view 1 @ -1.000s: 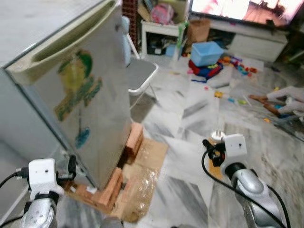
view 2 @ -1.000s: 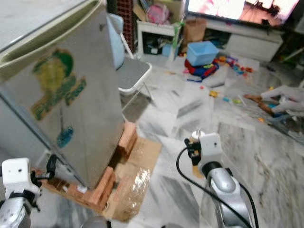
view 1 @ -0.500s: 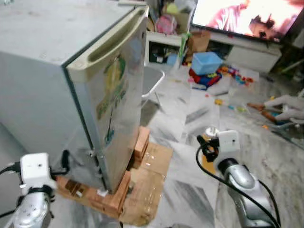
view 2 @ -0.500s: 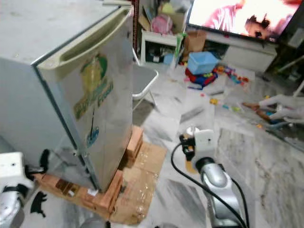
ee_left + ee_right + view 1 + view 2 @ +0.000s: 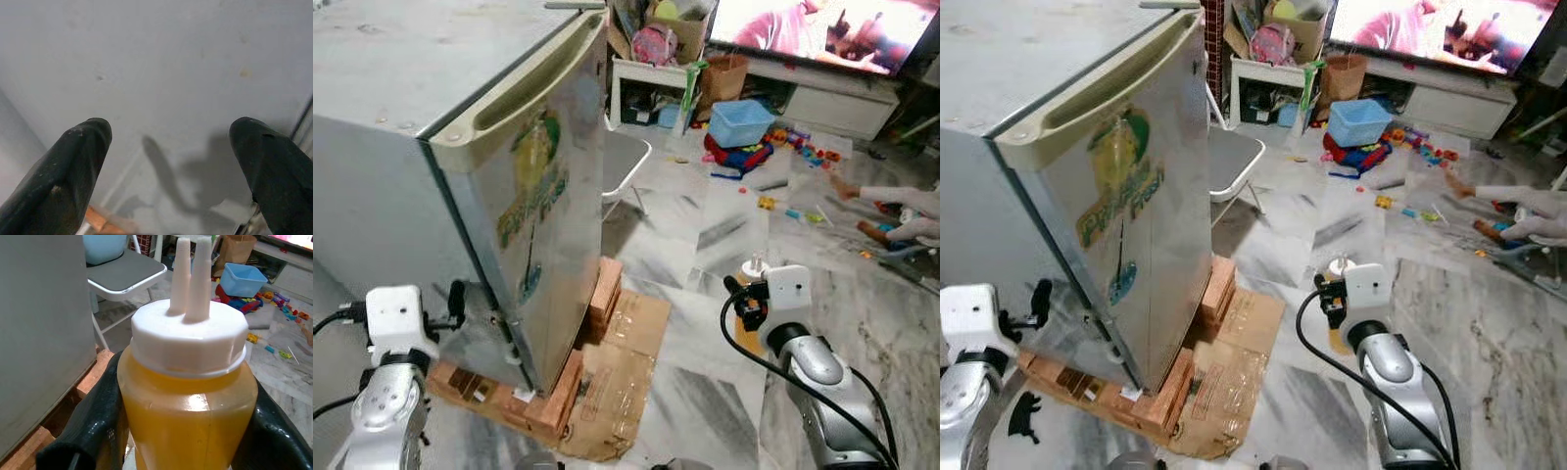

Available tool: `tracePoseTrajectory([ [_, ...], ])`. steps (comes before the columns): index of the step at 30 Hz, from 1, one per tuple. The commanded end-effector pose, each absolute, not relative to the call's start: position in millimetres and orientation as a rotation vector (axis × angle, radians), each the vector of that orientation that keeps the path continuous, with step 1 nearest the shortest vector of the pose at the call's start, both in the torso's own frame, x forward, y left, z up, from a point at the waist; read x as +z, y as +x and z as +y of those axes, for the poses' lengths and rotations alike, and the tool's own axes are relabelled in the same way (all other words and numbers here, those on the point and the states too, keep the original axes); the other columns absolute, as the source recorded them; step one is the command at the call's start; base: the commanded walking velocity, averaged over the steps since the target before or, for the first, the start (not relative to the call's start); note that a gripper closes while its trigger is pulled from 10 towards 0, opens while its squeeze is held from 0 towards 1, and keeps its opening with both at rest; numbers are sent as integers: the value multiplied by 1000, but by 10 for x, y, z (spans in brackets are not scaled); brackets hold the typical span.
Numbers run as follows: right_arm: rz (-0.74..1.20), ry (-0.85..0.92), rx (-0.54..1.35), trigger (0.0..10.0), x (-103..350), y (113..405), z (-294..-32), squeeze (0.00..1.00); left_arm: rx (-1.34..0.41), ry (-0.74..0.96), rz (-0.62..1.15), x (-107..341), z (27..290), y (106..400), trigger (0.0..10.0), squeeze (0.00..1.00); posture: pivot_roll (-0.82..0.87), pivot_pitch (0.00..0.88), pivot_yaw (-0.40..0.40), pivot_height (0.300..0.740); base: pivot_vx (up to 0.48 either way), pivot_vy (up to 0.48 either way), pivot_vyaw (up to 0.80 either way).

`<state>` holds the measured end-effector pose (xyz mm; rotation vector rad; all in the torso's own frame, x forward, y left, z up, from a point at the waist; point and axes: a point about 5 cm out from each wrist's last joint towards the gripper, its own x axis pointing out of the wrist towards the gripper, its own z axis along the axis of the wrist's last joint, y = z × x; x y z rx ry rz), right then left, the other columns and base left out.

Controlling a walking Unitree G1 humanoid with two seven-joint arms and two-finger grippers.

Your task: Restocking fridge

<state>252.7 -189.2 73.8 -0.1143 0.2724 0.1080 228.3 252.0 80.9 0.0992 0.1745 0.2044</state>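
The right gripper (image 5: 186, 431) has its two black fingers (image 5: 93, 421) clamped on either side of a squeeze bottle (image 5: 188, 401) of yellow-orange sauce with a white twin-nozzle cap; in the left eye view that bottle sits at the 4 o'clock position of the frame, held upright above the marble floor (image 5: 705, 245). The left gripper (image 5: 171, 161) has its fingers spread wide and holds nothing; it points at the grey side wall of the fridge (image 5: 460, 176) from close by, at roughly 8 o'clock in the left eye view. The fridge occupies the 10 o'clock sector, its stickered door fully closed, and stands on bricks (image 5: 558, 397) over flattened cardboard (image 5: 626, 362). Beyond it, at 12 o'clock, is a folding chair (image 5: 625, 162); a blue bin (image 5: 741, 121) and scattered toys lie toward 1 o'clock. Assessment: the item is already in hand, but the door remains unopened and nothing has been placed inside, so the task appears to be at an early stage.
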Motion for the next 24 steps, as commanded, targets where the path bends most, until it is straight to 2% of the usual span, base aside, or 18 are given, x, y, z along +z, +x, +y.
tracePoseTrajectory([
  [1,256,-124,89,10000,779,2550,-1948,0,189,83,215,765,2527,2344,10000,0,93,0,-70,740,0,0,0],
  [10,276,-137,27,10000,741,2437,-2077,0,180,34,218,800,2448,2657,10000,0,78,0,-68,740,0,0,0],
  [13,294,-40,-35,10000,741,2444,-2108,0,66,-1,222,797,2214,2785,10000,0,75,0,-70,740,0,0,0],
  [19,267,-52,-40,10000,780,2498,-2096,0,-168,-2,228,830,1720,2978,10000,0,71,0,-74,740,0,0,0],
  [24,283,-63,-126,10000,765,2484,-2219,0,-472,-20,250,819,1251,2904,10000,0,70,0,-77,740,0,0,0],
])
